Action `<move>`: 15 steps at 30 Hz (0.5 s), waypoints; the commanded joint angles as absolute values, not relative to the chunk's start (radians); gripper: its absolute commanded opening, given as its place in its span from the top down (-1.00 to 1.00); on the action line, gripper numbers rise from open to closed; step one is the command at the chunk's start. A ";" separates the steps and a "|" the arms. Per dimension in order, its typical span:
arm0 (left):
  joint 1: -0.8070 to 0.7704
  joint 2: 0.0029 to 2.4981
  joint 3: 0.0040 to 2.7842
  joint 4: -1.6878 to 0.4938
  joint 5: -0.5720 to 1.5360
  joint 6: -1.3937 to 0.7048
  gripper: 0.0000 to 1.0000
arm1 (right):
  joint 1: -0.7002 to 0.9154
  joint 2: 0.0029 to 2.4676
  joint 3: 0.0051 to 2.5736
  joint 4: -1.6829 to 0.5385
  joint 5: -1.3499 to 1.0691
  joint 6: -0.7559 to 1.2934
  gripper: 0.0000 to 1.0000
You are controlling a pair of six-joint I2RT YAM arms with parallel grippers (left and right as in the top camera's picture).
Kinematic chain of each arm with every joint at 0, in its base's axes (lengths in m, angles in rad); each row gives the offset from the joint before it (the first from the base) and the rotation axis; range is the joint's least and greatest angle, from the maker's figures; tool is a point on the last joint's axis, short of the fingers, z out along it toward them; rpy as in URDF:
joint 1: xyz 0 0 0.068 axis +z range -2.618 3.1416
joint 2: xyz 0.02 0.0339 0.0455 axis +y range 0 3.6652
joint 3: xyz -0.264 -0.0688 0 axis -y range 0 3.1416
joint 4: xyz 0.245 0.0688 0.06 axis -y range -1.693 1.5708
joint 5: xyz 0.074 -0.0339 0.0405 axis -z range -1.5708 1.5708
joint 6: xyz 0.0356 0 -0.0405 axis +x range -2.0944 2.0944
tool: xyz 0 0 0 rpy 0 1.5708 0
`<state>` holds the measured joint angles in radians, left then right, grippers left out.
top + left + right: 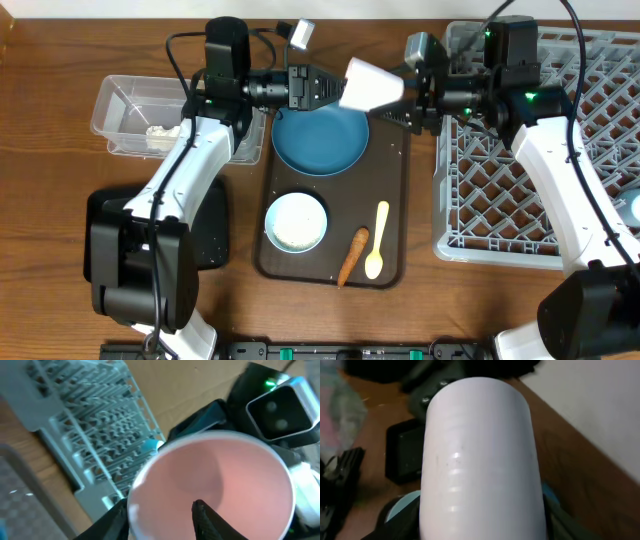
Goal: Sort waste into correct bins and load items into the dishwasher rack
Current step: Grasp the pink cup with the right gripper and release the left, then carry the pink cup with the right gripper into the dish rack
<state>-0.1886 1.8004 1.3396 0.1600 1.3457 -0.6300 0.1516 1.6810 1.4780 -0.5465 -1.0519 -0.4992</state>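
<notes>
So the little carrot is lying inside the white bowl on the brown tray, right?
Not quite. The carrot is not inside the white bowl. It lies flat on the brown tray itself, between the bowl and the spoon. The overhead view shows this.

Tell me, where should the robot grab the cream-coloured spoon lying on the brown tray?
Grab the cream-coloured spoon by its thin handle, coming straight down from above with the fingers across it. It lies flat on the brown rectangular tray, so nothing can slip under it. The small orange carrot crowds the rounded end, while the handle end looks freer.
</notes>
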 commanded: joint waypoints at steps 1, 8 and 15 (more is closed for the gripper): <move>-0.183 1.798 1.346 0.090 1.231 -0.524 0.09 | 0.130 1.687 1.476 -0.559 -0.857 -0.260 0.56; -0.169 1.784 1.346 -0.270 0.850 -0.292 -0.12 | 0.046 1.640 1.490 -0.747 -0.579 -0.194 0.67; -0.154 1.648 1.346 -0.543 0.535 -0.100 -0.14 | -0.086 1.589 1.624 -1.061 -0.248 -0.061 0.73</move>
